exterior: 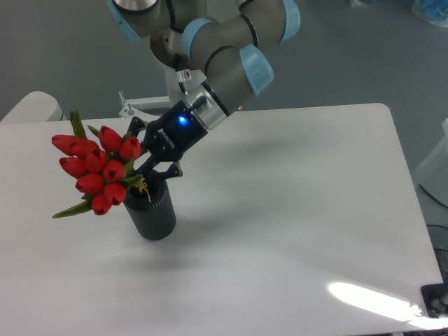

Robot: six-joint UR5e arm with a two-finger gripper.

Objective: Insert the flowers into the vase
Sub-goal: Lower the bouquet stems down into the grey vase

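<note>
The flowers (98,170), a tight bunch of red tulip heads with green leaves, lean out to the left over the vase's mouth. Their short stems reach down into the mouth of the vase (151,210), a dark ribbed cylinder standing upright on the white table (294,210). My gripper (145,168) is shut on the stems just above the vase's rim, coming in from the upper right. How deep the stems go inside the vase is hidden.
The arm's base and a metal bracket (143,105) stand at the table's far edge behind the vase. A dark object (437,301) sits at the table's front right corner. A white rounded surface (28,105) lies at far left.
</note>
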